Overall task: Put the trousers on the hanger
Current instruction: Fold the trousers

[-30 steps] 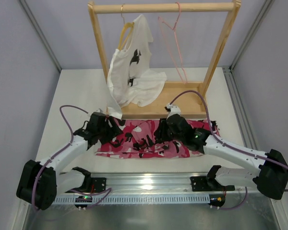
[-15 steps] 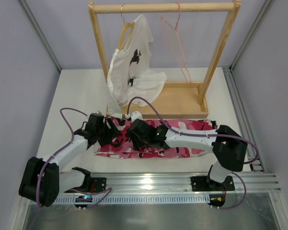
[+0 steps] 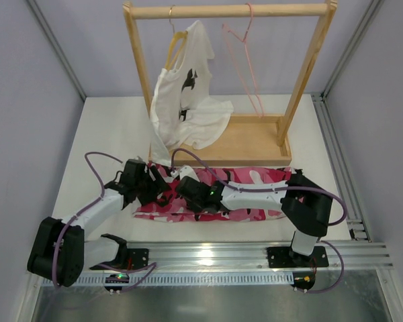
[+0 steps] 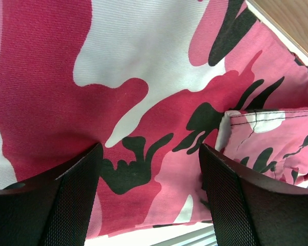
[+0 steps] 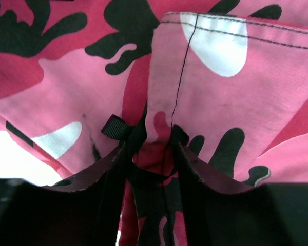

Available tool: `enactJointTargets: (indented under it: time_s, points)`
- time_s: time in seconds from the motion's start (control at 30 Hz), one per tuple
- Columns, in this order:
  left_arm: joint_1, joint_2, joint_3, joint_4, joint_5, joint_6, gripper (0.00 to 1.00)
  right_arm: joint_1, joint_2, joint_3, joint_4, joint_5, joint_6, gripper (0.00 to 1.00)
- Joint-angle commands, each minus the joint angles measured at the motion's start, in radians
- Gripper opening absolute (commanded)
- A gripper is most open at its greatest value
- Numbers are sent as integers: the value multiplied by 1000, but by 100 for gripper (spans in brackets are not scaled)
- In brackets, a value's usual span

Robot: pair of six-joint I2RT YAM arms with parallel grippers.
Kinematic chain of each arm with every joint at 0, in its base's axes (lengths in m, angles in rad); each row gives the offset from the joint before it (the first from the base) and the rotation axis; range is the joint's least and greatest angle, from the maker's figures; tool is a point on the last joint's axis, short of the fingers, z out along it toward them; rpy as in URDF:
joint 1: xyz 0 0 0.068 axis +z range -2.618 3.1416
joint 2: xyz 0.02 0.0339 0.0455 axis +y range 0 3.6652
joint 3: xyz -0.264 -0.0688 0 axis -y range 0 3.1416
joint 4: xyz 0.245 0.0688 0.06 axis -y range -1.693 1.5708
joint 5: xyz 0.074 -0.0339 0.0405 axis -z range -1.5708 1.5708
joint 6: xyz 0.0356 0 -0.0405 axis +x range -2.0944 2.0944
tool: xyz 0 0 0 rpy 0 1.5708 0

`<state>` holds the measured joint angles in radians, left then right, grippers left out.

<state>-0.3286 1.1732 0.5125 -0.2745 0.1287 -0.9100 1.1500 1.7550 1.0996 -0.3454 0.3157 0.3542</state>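
left gripper point(image 4: 150, 154) stands wide open over the camouflage trousers point(image 3: 262, 176); right gripper point(image 5: 150, 144) is closing on a fold of them. the pink wire hanger point(image 3: 247, 67) hangs on the wooden rack point(image 3: 228, 11).

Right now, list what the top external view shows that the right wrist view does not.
Only top external: the wooden rack, with the white T-shirt and the empty pink hanger hanging from its rail, and the table. Only right wrist: a black belt loop and a black-stitched seam, with cloth bunched between the right hand fingers. Both: the trousers in pink, white and black camouflage.
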Motion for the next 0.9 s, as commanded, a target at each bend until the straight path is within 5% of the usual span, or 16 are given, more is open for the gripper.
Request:
enactJointTargets:
  time_s: [0.0,0.23,0.63,0.87]
  points:
    - [5,9,-25,47,3,-4,76,16,-29,6,-18,80,-1,33]
    - [5,6,-29,47,-6,-4,75,16,-121,-38,-79,224,87,4]
    - [5,8,-22,26,-3,16,75,-32,-383,-277,-184,447,425,4]
    - [5,3,-57,64,6,17,76,-131,-636,-542,-37,427,528,4]
